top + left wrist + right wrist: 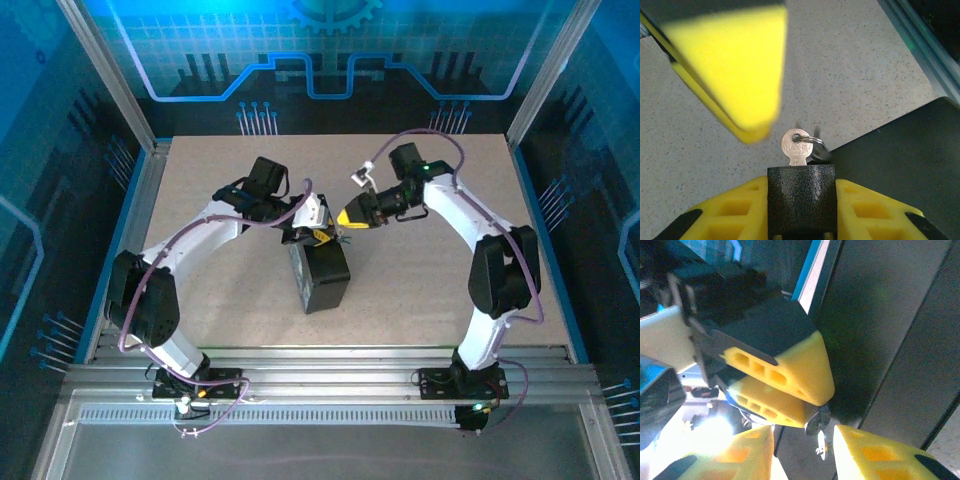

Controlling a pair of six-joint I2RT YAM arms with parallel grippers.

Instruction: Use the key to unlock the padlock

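In the left wrist view the padlock, a small dark speckled block, sits clamped between the yellow fingers of my left gripper. A silvery key on a ring sticks out of its far end. My right gripper stands open, with the key just beyond the tips of its fingers, touching neither. One of its fingers looms blurred above the key. From above, the left gripper and the right gripper meet tip to tip over the table's middle.
A dark box stands on the speckled table right under and in front of the two grippers; its flat side lies close beside the padlock. Metal frame rails border the table left and right.
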